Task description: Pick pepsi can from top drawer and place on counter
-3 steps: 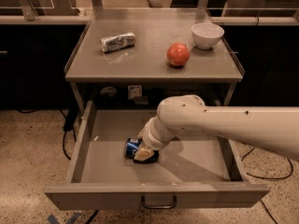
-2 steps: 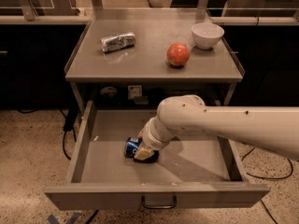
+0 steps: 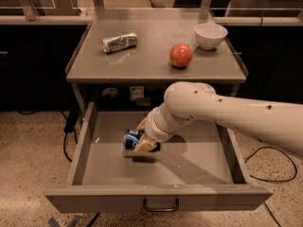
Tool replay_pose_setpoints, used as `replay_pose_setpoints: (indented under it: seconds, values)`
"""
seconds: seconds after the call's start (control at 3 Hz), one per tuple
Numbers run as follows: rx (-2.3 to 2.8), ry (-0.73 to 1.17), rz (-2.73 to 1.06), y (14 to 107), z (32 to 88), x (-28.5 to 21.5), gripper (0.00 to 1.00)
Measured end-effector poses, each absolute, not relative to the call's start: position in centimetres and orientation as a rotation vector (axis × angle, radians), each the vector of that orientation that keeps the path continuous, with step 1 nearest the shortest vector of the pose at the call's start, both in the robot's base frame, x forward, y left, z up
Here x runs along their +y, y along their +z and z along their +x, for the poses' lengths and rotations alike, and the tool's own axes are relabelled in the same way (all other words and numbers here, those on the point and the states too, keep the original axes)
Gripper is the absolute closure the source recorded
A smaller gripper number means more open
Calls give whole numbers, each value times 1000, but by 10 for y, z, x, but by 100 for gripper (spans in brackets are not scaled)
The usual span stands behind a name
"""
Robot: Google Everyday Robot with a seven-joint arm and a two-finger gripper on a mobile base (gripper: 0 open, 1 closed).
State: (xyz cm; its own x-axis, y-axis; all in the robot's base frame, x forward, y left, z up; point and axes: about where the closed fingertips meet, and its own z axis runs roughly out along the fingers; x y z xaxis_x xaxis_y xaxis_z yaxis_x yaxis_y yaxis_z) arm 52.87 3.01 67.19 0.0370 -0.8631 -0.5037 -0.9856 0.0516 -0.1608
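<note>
The pepsi can (image 3: 132, 138), blue with a silver end, lies on its side in my gripper (image 3: 141, 144), a little above the floor of the open top drawer (image 3: 194, 167), left of its middle. A shadow lies on the floor beneath the can. The gripper is shut on the can, with a tan finger pad (image 3: 146, 146) against its right side. My white arm reaches in from the right, over the drawer. The counter (image 3: 147, 60) is the grey cart top directly above and behind the drawer.
On the counter lie a silver-grey can (image 3: 119, 42) at back left, a red apple (image 3: 181, 55) and a white bowl (image 3: 210, 34) at right. The drawer's front panel carries a curved handle (image 3: 161, 205). Cables (image 3: 267, 167) run on the speckled floor on both sides.
The gripper has risen a little with the pepsi can in it; the can is now off the drawer floor.
</note>
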Motion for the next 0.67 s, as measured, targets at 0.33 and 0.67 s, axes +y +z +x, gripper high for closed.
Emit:
replay_pose_setpoints:
  seconds: [0.33,0.67]
  values:
    - [1782,312,-1876,725,528,35,100]
    - [1732,268,-1902,768,531,41,100]
